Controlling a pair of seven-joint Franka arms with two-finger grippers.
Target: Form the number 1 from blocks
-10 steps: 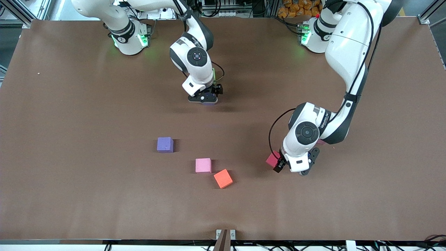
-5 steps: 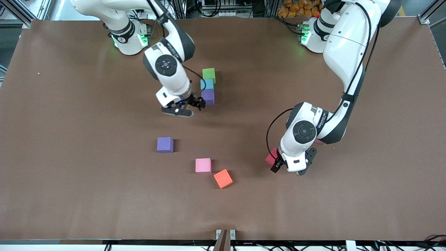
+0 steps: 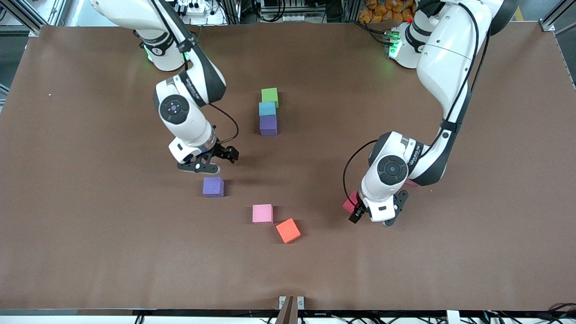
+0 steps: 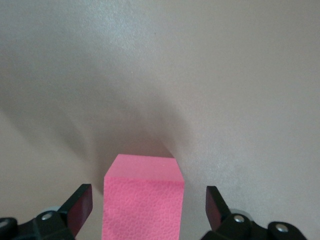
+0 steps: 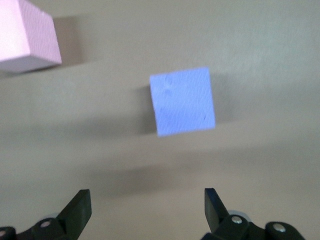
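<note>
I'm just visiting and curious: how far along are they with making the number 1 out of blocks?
Three blocks already stand in a line: green, light blue, purple. The right tool hangs open just above the loose purple block, not yet gripping it. The left tool is open around the crimson block. Both blocks are not yet in the line.

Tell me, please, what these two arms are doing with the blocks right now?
They are laying coloured blocks into a number 1. A green block, a light blue block and a purple block already form a short column. The right gripper, open, hovers by the second purple block. The left gripper, also open, straddles the crimson red block on the table. A pink cube and an orange cube lie loose.
</note>
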